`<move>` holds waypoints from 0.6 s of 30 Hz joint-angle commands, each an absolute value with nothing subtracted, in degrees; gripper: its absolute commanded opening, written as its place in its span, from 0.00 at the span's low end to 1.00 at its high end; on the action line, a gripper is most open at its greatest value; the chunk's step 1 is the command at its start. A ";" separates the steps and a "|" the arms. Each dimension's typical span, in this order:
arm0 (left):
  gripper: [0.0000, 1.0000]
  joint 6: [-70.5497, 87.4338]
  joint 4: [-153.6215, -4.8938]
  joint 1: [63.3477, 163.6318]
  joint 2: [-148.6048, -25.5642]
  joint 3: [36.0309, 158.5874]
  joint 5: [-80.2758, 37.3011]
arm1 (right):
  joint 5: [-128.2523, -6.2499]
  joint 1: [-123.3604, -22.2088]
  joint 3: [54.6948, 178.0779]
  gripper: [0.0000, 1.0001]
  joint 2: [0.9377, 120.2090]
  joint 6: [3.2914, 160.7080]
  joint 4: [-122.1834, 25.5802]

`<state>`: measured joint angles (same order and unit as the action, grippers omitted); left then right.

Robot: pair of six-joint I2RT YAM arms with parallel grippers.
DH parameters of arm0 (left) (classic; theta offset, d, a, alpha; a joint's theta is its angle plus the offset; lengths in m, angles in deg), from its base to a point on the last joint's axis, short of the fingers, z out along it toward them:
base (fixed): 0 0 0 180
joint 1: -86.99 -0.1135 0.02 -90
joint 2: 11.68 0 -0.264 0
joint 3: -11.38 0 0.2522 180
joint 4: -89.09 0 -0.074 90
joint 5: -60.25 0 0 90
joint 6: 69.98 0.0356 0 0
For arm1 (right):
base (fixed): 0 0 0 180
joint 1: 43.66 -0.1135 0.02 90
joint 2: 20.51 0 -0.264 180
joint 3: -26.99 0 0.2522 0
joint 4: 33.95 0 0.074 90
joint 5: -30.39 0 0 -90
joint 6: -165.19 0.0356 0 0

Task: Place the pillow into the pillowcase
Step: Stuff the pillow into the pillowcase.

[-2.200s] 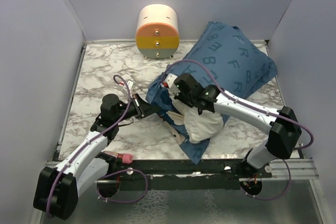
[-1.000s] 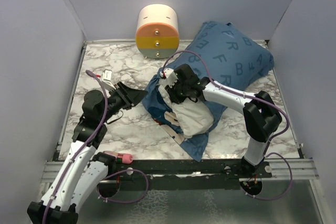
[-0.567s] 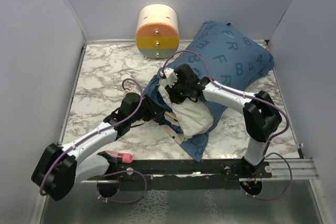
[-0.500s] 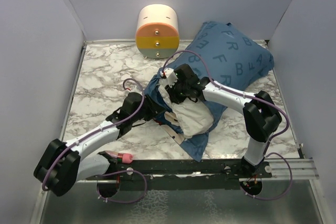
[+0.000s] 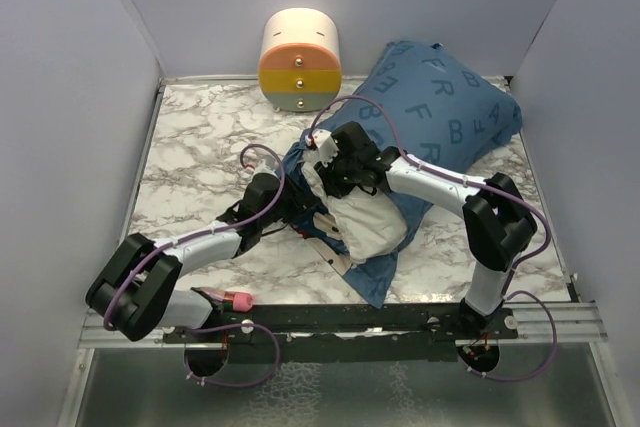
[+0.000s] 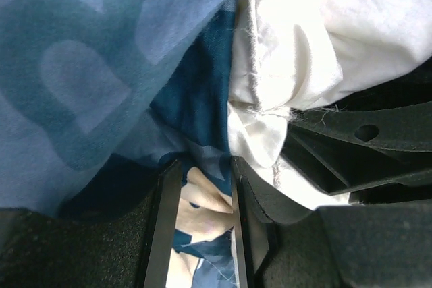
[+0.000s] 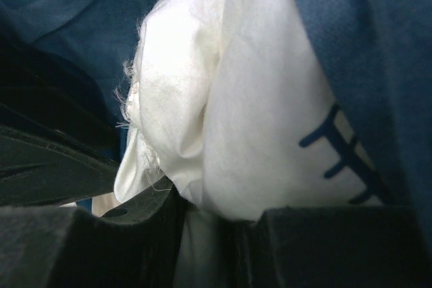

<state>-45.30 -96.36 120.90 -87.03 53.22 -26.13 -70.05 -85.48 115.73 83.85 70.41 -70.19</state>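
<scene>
Well, the pillow (image 5: 365, 222) lies mid-table, its far part inside the pillowcase (image 5: 450, 112) and its near end poking out. My right gripper (image 7: 216, 217) pinches its soft, light corner. My left gripper (image 6: 200, 193) sits at the limp hem, part open.

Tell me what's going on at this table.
The robot is stuffing a pillow into a blue pillowcase. Most of it is already inside; the white near end sticks out of the opening. The right gripper pinches that exposed end, while the left gripper is part open at the pillowcase's edge beside it.
</scene>
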 commanded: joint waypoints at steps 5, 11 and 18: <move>0.38 -45.84 -99.33 122.08 -90.49 56.47 -25.91 | -70.00 -84.44 114.17 0.22 88.41 71.67 -75.96; 0.30 -44.98 -95.20 122.76 -92.93 57.82 -25.30 | -69.67 -84.44 114.24 0.22 88.36 71.50 -76.03; 0.23 -44.40 -93.37 123.20 -93.30 57.35 -25.08 | -69.61 -84.44 114.20 0.22 88.66 71.41 -75.83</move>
<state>-45.45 -96.36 122.39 -92.43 56.67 -26.09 -70.02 -85.48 116.04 84.11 70.39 -70.58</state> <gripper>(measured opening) 0.237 0.225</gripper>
